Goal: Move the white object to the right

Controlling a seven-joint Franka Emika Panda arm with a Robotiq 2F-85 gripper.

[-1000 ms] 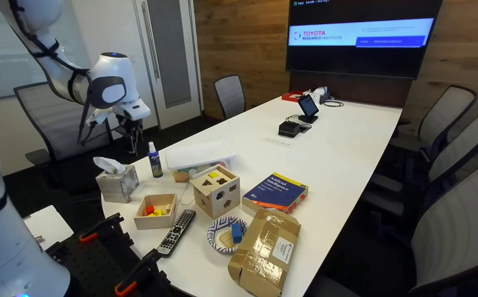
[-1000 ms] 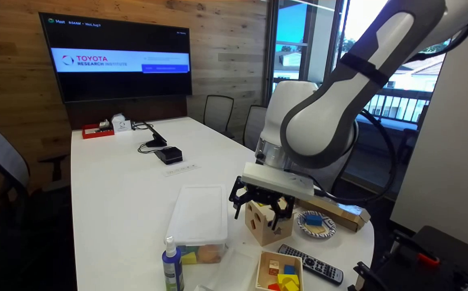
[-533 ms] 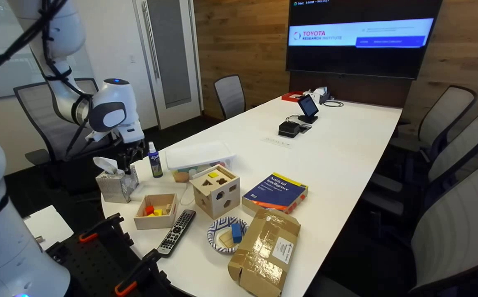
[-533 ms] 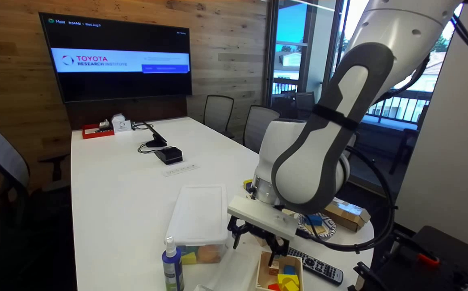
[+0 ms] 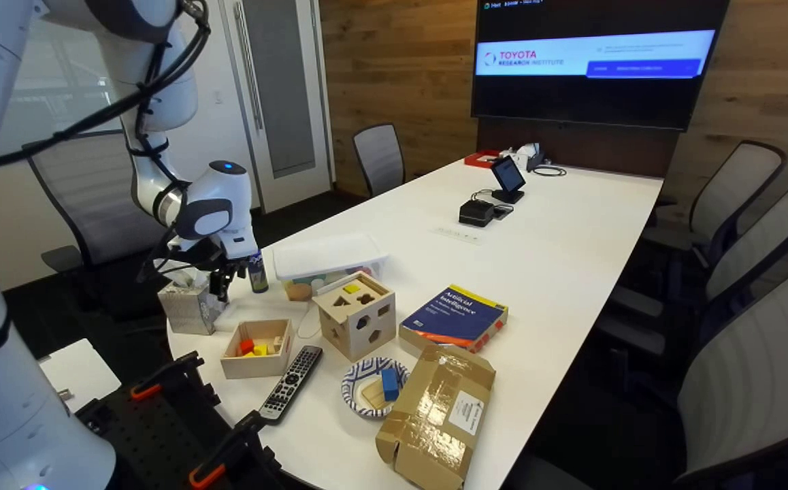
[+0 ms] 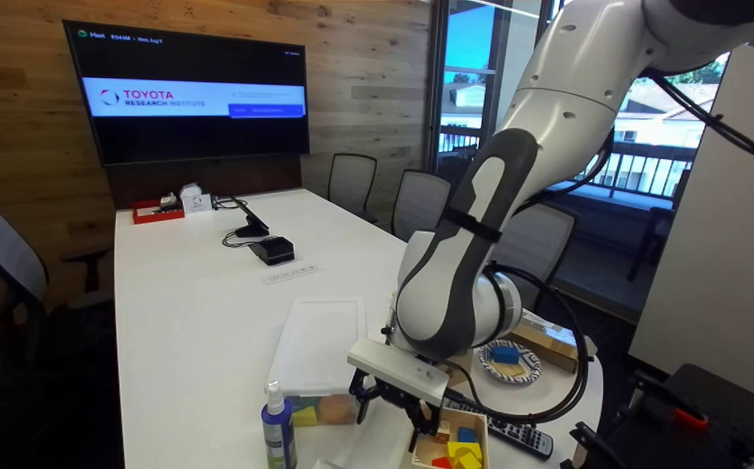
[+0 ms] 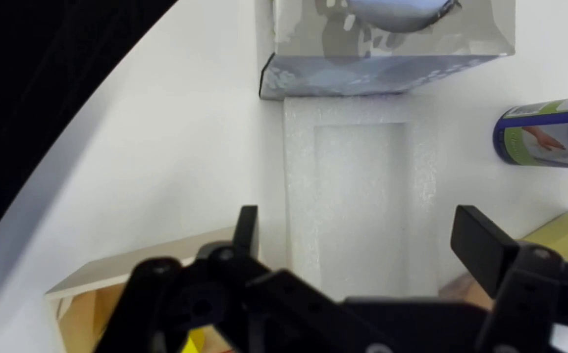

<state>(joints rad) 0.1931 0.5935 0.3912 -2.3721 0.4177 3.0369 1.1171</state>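
While my wrist camera looks down, the white foam piece (image 7: pixel 361 196) lies flat on the bench (image 7: pixel 191 132) in the middle of its picture. A shallow rectangular recess in the foam is plain there; in both exterior views the foam is a pale, partly covered patch, just beside a shallow wooden box (image 5: pixel 254 367) of blocks. My gripper (image 7: pixel 365 238) has its two fingers well apart, one to each side of the foam as the wrist view sees it. It appears to hang above the foam; how high, I cannot tell. At the top of the wrist view a tissue box (image 7: pixel 392 73) stands right at the foam's end, and a blue spray bottle (image 7: pixel 551 132) stands to the right.

In an exterior view my wrist hides that bottle's nozzle, while a shape-sorting cube (image 5: pixel 356 316) and an Artificial Intelligence textbook (image 5: pixel 455 313) sit in plain sight. In an exterior view my arm (image 6: pixel 455 260) covers most of the cube, yet the nozzle shows, along with a blue block (image 6: pixel 466 435) inside the wooden box and tall windows (image 6: pixel 471 52) behind.

Seen against those windows, the arm enters from the upper right, bends, and slopes down to the wrist, which points the gripper at the bench. In an exterior view the base (image 5: pixel 20 408) stands at lower left and the gripper overlaps the tissue box.
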